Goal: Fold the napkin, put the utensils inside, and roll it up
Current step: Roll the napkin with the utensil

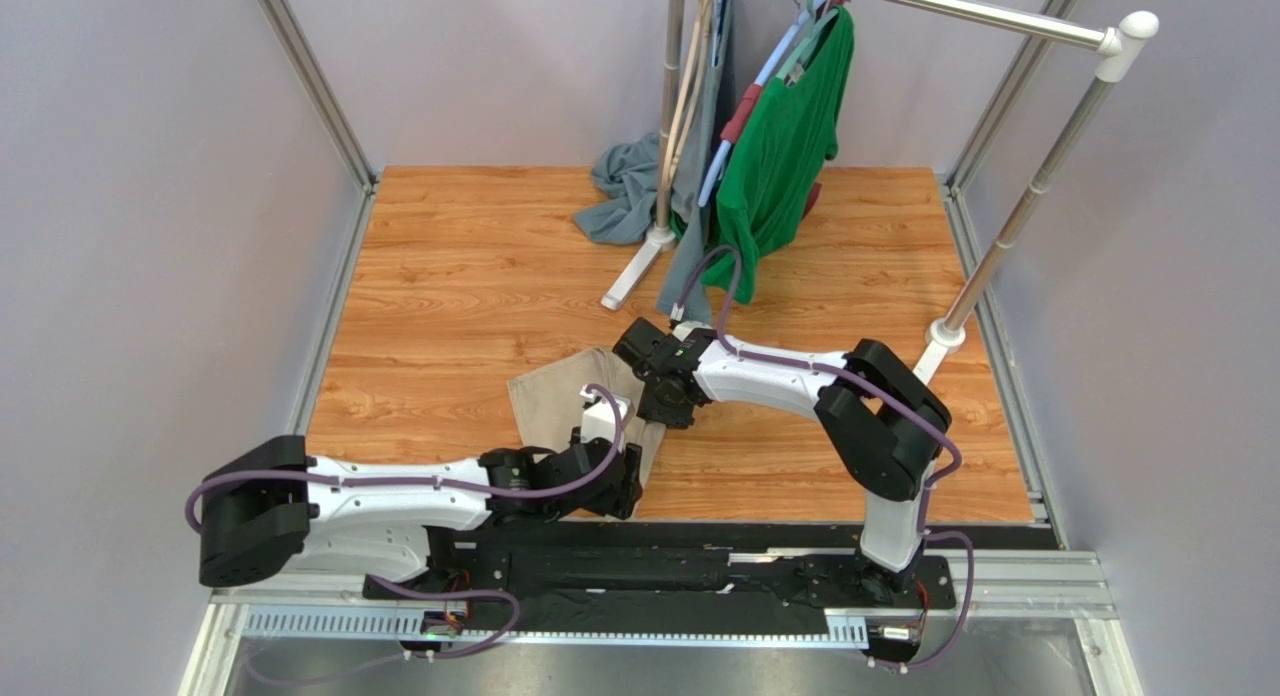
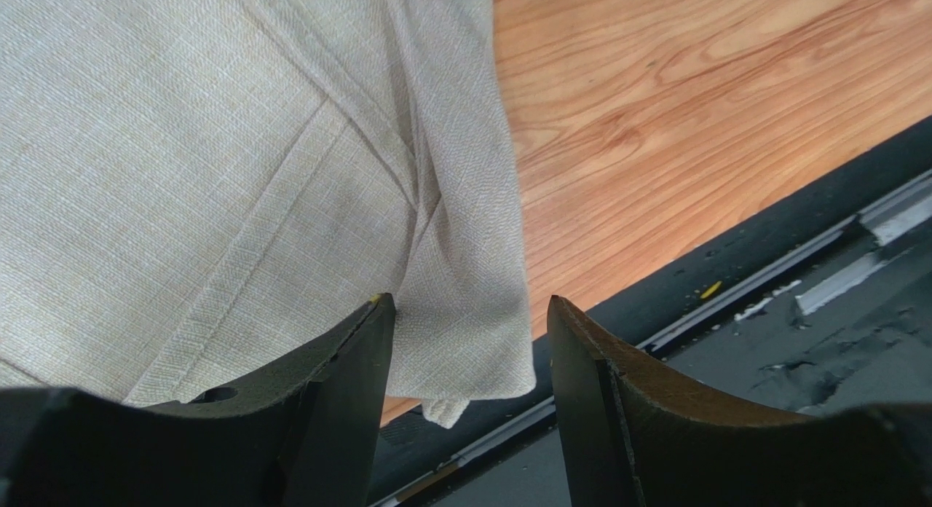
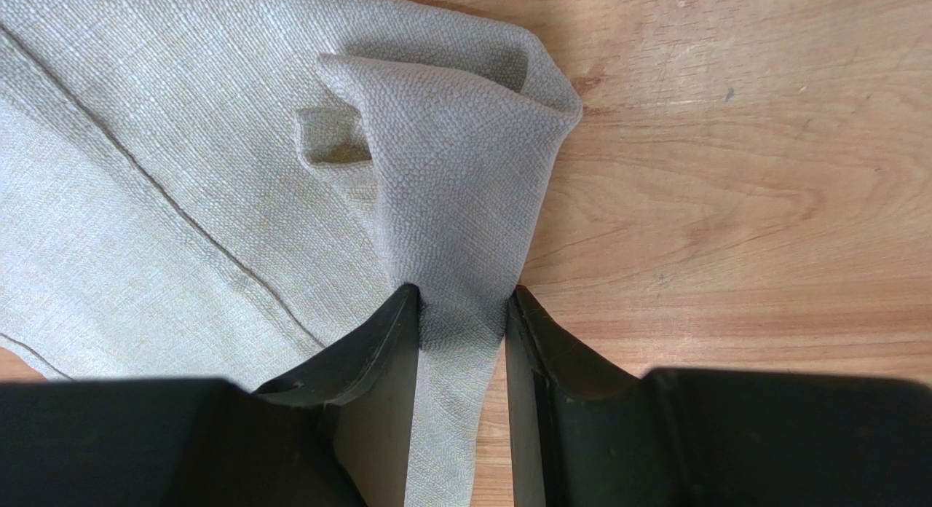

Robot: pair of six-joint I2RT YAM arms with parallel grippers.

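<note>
Looking down from above, the napkin [image 1: 553, 396] is on the wooden table [image 1: 451, 276], close to the front edge and roughly in the middle. Both arms reach in on the same side of it, the right side as that camera sees it.

The right gripper [image 3: 462, 302] has a proper hold. Its fingers [image 3: 367, 349] are clamped on a bunched-up ridge of cloth that fills the whole gap between them, and the fabric rises into a peak just past the tips. A small turned-over flap sits right beside that peak. The rest of the napkin spreads flat on the wood to one side of the fingers, with a hem line running across it.

The left gripper [image 2: 465, 321] is a different story: its fingers are spread apart and aren't squeezing anything. A creased strip of the napkin's edge lies between them. It touches the tip of one finger, while bare wood shows between the cloth and the other finger. The napkin's corner just reaches over the black strip [image 2: 678, 299] along the table's front edge.

At the back, well away from the napkin, a green shirt [image 1: 781, 141] hangs on a metal rack [image 1: 962, 9]. A grey-blue cloth [image 1: 624, 179] is heaped on the table by the rack's foot.
</note>
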